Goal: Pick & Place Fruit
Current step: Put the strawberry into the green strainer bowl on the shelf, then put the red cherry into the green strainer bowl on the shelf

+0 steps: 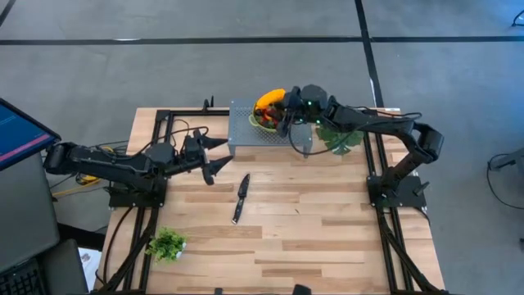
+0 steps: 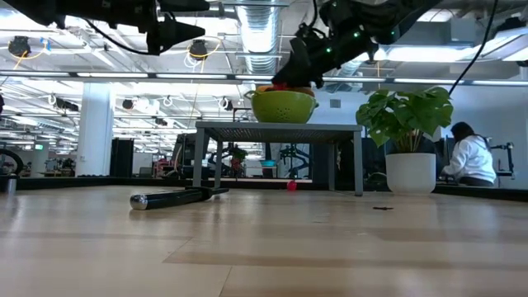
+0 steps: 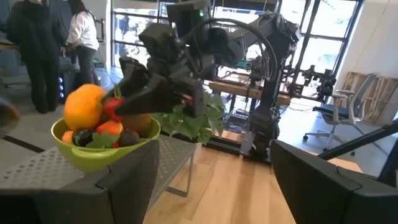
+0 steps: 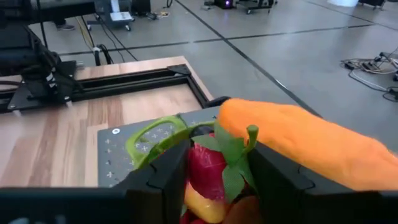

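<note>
Wooden table, largest thing in view. Grey perforated stand at its far edge, carrying a green bowl. Bowl is heaped: long yellow-orange fruit on top, its long axis lying roughly level across the rim, one rounded end toward the stand's deck; under it a strawberry with green leaves, plus orange and dark balls. One small red ball sits apart on the table under the stand.

Right gripper is at the top of the heap, fingers part-spread either side of the strawberry; cannot tell if they are clamping it or just beside it. Left gripper hovers above the table left of the stand, fingers wide apart, nothing between them.

Potted plant just right of the stand. Black-handled knife lies mid-table, long axis near-to-far.
</note>
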`<move>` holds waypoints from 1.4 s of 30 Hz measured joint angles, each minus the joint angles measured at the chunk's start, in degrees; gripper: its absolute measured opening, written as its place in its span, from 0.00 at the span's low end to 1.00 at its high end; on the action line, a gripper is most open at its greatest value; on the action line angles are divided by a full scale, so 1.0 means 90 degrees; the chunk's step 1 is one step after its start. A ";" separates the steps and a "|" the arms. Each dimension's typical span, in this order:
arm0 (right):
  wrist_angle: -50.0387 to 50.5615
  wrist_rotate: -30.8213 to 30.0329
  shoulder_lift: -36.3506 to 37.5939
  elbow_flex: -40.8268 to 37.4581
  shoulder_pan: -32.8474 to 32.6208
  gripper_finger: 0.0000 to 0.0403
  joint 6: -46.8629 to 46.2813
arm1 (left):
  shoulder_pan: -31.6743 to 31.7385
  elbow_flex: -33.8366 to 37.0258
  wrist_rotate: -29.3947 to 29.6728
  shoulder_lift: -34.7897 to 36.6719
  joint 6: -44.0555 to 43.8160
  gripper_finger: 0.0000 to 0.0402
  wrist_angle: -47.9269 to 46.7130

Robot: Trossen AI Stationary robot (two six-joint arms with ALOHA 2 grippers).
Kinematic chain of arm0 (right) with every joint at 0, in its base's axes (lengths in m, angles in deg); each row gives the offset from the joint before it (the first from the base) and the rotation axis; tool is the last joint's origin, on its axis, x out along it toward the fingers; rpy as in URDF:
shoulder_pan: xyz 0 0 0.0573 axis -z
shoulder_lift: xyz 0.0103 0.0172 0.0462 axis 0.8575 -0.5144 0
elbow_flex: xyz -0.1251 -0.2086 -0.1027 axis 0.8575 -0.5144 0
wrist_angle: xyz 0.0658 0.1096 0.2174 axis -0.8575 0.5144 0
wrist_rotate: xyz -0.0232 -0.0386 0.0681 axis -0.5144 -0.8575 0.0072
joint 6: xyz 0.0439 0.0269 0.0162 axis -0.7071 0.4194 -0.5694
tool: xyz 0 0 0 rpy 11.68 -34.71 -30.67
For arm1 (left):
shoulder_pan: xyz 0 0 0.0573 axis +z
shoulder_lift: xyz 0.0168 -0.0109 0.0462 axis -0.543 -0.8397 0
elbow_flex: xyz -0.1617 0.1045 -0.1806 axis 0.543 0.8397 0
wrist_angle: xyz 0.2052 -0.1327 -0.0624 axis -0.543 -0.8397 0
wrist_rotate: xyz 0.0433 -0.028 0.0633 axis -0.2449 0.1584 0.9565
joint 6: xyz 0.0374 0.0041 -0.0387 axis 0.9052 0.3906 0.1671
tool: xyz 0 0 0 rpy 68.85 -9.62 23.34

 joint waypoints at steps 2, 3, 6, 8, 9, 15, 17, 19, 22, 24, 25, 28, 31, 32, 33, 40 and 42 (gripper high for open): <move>-0.0016 0.0000 0.0016 -0.0002 -0.0007 0.43 0.0000 | 0.0028 0.0000 0.0000 0.0000 0.0044 0.74 0.0034; -0.0019 0.0002 0.0040 -0.0007 -0.0007 0.46 -0.0002 | 0.0052 0.0000 0.0000 0.0000 0.0054 0.74 0.0034; -0.0047 0.0000 0.0059 0.0015 -0.0030 0.54 0.0000 | 0.0141 0.0000 0.0000 -0.0002 0.0054 0.74 0.0045; 0.0155 0.0000 0.0059 0.0100 -0.0013 0.59 0.0000 | 0.0202 0.0000 0.0000 0.0000 0.0054 0.74 0.0064; 0.0269 0.0001 0.0059 0.0175 -0.0017 0.60 0.0000 | 0.0230 0.0000 0.0000 -0.0002 0.0054 0.74 0.0076; 0.1965 0.0002 0.0399 0.1089 -0.0289 0.63 0.0575 | 0.0271 0.0000 0.0000 0.0000 0.0074 0.74 0.0076; 0.2616 0.0002 0.0597 0.1410 -0.0440 0.61 0.0879 | 0.0271 0.0000 0.0000 -0.0001 0.0230 0.74 0.0077; 0.3370 -0.0062 0.0708 0.1635 -0.0545 0.59 0.1215 | 0.0280 0.0000 0.0000 0.0000 0.0495 0.74 0.0083; 0.4162 -0.0543 0.0922 0.1860 -0.0630 0.54 0.1551 | 0.0364 0.0000 -0.0002 -0.0002 0.0740 0.74 0.0126; 0.4321 -0.1048 0.1123 0.1914 -0.0482 0.50 0.1598 | 0.0467 0.0000 -0.0001 0.0000 0.0751 0.74 0.0127; 0.4357 -0.1279 0.1179 0.1916 -0.0346 0.47 0.1595 | 0.0530 0.0000 -0.0002 0.0000 0.0751 0.74 0.0130; 0.4565 -0.1529 0.1167 0.1897 0.0224 0.37 0.1607 | 0.0729 0.0000 -0.0002 0.0000 0.0751 0.74 0.0132; 0.4665 -0.1528 0.1088 0.1905 0.0933 0.26 0.1601 | 0.0884 0.0000 0.0000 0.0000 0.0729 0.74 0.0132; 0.4750 -0.1507 0.1041 0.1909 0.1154 0.23 0.1600 | 0.0911 0.0000 -0.0002 0.0000 0.0729 0.74 0.0134; 0.4876 -0.1483 0.0976 0.1906 0.1361 0.20 0.1606 | 0.0930 0.0000 -0.0001 -0.0001 0.0729 0.74 0.0132; 0.5418 -0.1466 0.0375 0.1899 0.2414 0.02 0.1517 | 0.0939 0.0000 -0.0002 0.0000 0.0735 0.74 0.0132; 0.5461 -0.1460 0.0097 0.1899 0.2531 0.02 0.1532 | 0.0939 0.0000 -0.0002 -0.0001 0.0742 0.74 0.0131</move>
